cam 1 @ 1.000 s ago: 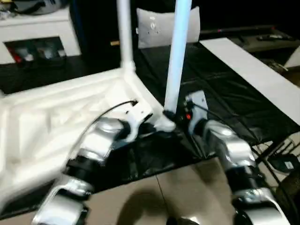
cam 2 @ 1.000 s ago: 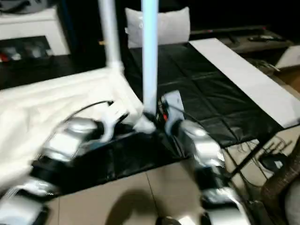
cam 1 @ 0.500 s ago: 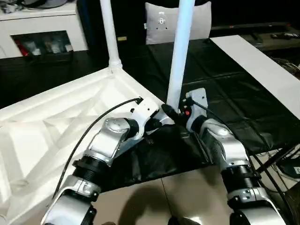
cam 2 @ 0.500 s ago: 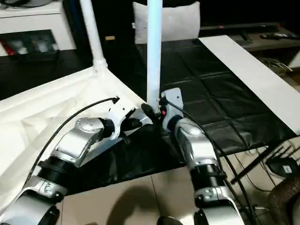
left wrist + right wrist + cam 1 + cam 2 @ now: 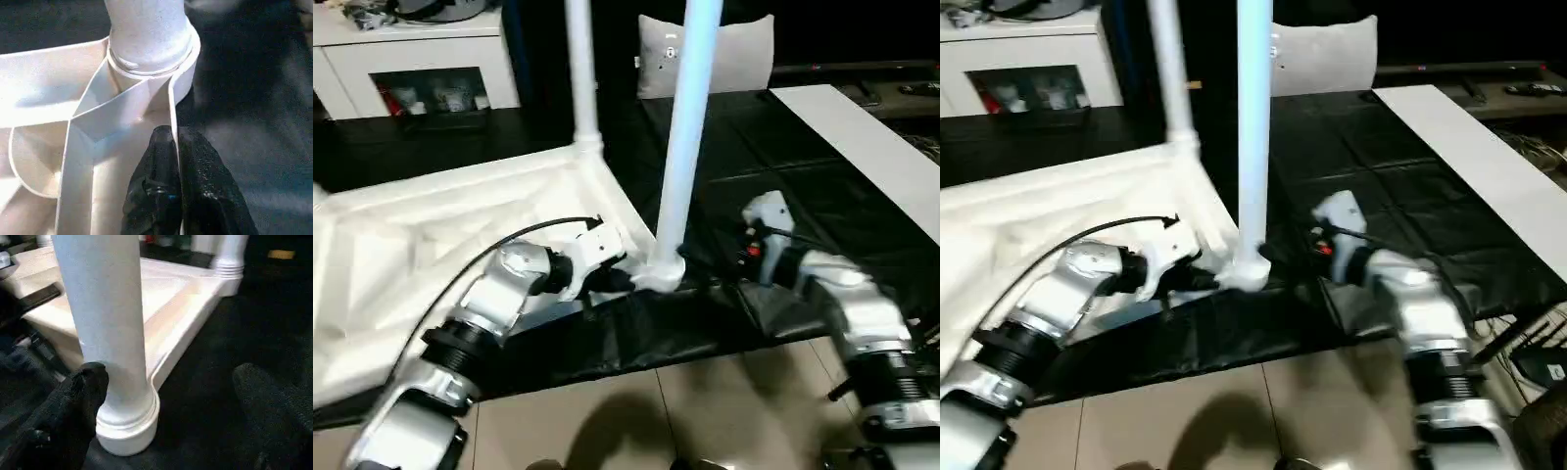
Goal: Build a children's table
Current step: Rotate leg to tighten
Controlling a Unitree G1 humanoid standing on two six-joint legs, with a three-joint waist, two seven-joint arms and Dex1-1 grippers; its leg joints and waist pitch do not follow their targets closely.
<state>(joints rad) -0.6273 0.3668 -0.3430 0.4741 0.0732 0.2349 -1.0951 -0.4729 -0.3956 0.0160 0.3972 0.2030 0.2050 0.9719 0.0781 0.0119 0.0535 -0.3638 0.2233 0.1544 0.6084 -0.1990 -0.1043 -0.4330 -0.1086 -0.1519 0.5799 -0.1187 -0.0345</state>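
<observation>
While the tabletop (image 5: 460, 235) lies ribbed side up on the black mat (image 5: 773, 186), two legs stand upright in its corner sockets: a near leg (image 5: 680, 157) at the corner closest to the grippers and a far leg (image 5: 582, 78) at the next corner back.

The left gripper (image 5: 177, 171) is clenched on the thin rim wall just beside the near socket (fingers pressed flat either side of it), evidently to steady the top against tipping or sliding.

The right gripper (image 5: 171, 396) stands released, its jaws wide. One finger (image 5: 83, 396) sits at the flared foot of the near leg; whether it touches cannot be told. The other is well clear.

Judgement: the near leg appears seated, its collar flush with the socket, so the clamp serves no further purpose there. Only the foot of a third leg is visible, at the tabletop's far corner.
</observation>
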